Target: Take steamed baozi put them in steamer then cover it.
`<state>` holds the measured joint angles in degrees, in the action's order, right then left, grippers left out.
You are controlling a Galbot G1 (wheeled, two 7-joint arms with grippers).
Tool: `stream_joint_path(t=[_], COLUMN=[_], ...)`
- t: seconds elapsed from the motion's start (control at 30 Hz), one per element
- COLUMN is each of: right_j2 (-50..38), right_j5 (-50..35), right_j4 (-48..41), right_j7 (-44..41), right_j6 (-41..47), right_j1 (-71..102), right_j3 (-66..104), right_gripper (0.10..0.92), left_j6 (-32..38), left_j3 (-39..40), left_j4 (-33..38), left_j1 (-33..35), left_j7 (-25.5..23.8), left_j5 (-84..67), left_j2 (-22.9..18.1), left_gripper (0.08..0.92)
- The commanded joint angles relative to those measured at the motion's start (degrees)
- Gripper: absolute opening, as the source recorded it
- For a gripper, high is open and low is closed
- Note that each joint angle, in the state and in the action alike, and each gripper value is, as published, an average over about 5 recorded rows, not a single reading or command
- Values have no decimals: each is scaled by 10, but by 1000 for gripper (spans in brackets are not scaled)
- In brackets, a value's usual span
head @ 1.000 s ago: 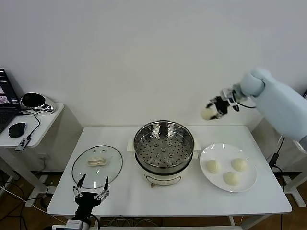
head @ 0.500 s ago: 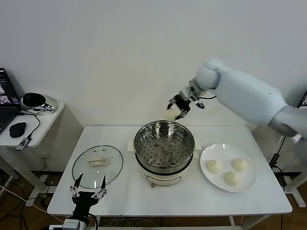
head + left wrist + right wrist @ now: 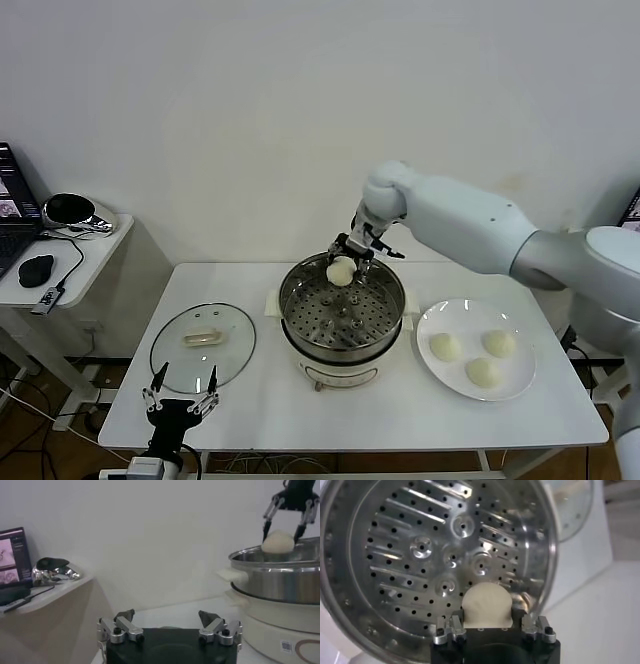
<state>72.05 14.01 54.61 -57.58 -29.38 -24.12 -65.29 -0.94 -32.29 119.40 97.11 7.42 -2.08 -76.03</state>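
Observation:
My right gripper [image 3: 342, 266] is shut on a cream-white baozi [image 3: 341, 271] and holds it just above the far rim of the steamer [image 3: 300, 330], a shiny steel pot on a cream base. The right wrist view shows that baozi [image 3: 487, 606] between the fingers, over the bare perforated tray [image 3: 440, 555]. Three more baozi [image 3: 445, 347] lie on the white plate [image 3: 433, 380] to the right of the pot. The glass cover [image 3: 203, 346] with its cream handle lies flat on the table, left of the pot. My left gripper [image 3: 180, 392] stands open at the table's front left edge, near the cover.
A side table [image 3: 80, 255] at the far left carries a laptop, a mouse and a shiny metal object. In the left wrist view the steamer [image 3: 280, 580] rises ahead with the held baozi [image 3: 278, 542] above its rim.
My right arm has swung from above the plate leftward and down, bringing the baozi over the steamer's far rim. The left gripper has stayed at the table's front edge.

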Motion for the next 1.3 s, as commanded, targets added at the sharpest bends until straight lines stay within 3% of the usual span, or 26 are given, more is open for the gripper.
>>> stream_joint_path(t=[0.03, 0.2, 0.37, 0.47, 0.57, 0.67, 0.87, 1.07, 1.3], right_j2=[23, 31, 35, 26, -4, -61, -209, -356, -481], right_j5=[74, 98, 99, 56, -39, -133, -220, -227, -187], right_j4=[-41, -60, -73, -52, 4, 94, 259, 340, 375], right_j7=[27, 41, 56, 48, 13, -28, -60, -57, -48], right_j6=[-62, -79, -91, -76, 0, 147, 360, 448, 459], right_j1=[27, 38, 41, 26, -12, -65, -150, -165, -93], right_j3=[1, 11, 17, 13, -8, -33, -70, -66, -34], right_gripper=[585, 622, 754, 808, 821, 822, 823, 823, 823], left_j6=[0, 0, 0, 0, -2, -4, -12, -40, -58], left_j3=[1, 1, 1, 0, -1, -1, 0, 3, 6], left_j4=[-2, -1, 0, 2, 7, 13, 22, 35, 46], left_j1=[0, -1, 0, 1, 2, 3, 5, 4, 6], left_j7=[-1, -1, 0, 0, 0, -1, -1, 8, 12], left_j5=[-1, -1, -1, 0, 0, 0, -1, -5, 0], left_j2=[-1, -1, -3, -3, -3, -3, 4, 15, 22], left_gripper=[823, 823, 823, 823, 823, 823, 823, 823, 823])
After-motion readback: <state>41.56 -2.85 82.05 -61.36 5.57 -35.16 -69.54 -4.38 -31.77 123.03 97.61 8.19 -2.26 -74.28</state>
